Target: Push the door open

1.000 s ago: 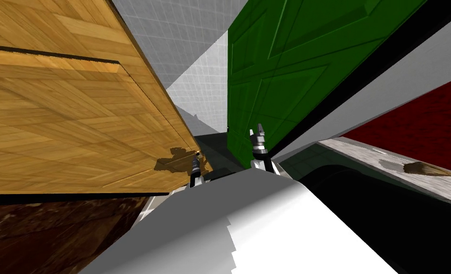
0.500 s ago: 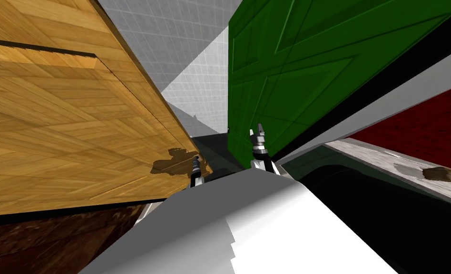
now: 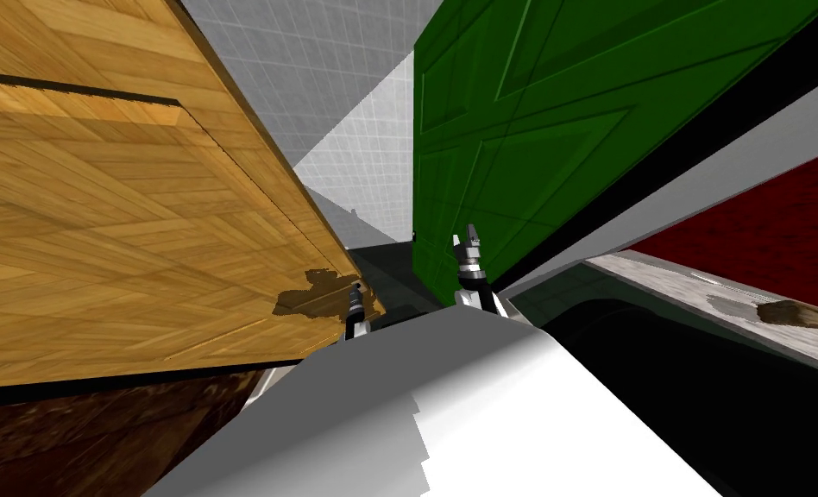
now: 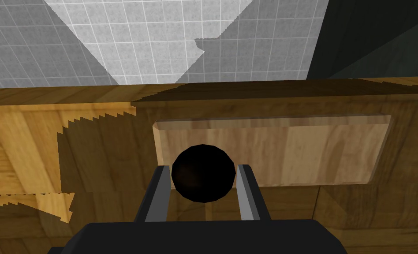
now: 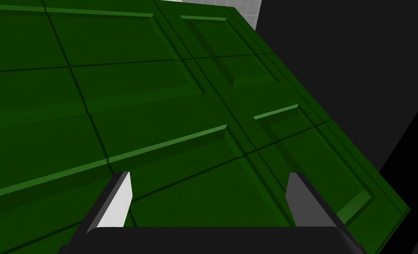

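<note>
Left claw (image 4: pixel 203 167): clamped on the black knob (image 4: pixel 203 176), one finger (image 4: pixel 158 194) pressed against each side.
Knob: round, sitting between the fingers just beyond the claw's dark body, mounted at one end of a paler wooden plate (image 4: pixel 300 150).
Wooden door (image 3: pixel 140 216): carries plate and knob near its edge; in the head view, slants down to the left claw.
Right claw (image 5: pixel 209 175): fingers wide apart, holding nothing, pointed at the green door (image 5: pixel 115 110); contact cannot be told.
Green door: panelled, standing right of the wooden door, with a grey tiled wall (image 3: pixel 347 78) showing between their edges.
</note>
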### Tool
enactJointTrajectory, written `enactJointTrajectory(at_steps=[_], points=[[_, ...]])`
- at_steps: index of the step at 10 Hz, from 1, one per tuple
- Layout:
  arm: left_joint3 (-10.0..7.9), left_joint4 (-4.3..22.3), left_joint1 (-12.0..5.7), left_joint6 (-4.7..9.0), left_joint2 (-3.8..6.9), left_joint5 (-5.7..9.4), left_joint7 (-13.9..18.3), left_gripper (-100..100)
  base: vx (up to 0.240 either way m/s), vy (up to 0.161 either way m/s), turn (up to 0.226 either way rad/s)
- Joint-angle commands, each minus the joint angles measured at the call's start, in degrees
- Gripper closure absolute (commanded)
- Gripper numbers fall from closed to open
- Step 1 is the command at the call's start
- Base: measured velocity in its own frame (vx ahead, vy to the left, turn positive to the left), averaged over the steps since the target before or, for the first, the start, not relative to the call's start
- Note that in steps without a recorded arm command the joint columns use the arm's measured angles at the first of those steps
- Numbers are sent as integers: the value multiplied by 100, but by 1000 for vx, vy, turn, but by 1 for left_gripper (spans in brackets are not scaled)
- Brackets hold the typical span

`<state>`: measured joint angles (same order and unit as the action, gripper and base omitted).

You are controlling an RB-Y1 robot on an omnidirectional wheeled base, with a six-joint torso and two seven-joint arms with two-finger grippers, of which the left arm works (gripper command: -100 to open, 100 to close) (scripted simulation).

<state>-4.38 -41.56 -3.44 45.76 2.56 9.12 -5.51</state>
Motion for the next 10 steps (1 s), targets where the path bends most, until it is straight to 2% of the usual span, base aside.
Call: enactJointTrajectory(at_steps=[1,4,10], points=[[2,7,-10,-3,26,-20,4,100,111,-2,106],[5,19,-26,-8,62,-54,12,100,174,-8,101],[17,61,-85,-26,134,-175,37,100,188,5,185]])
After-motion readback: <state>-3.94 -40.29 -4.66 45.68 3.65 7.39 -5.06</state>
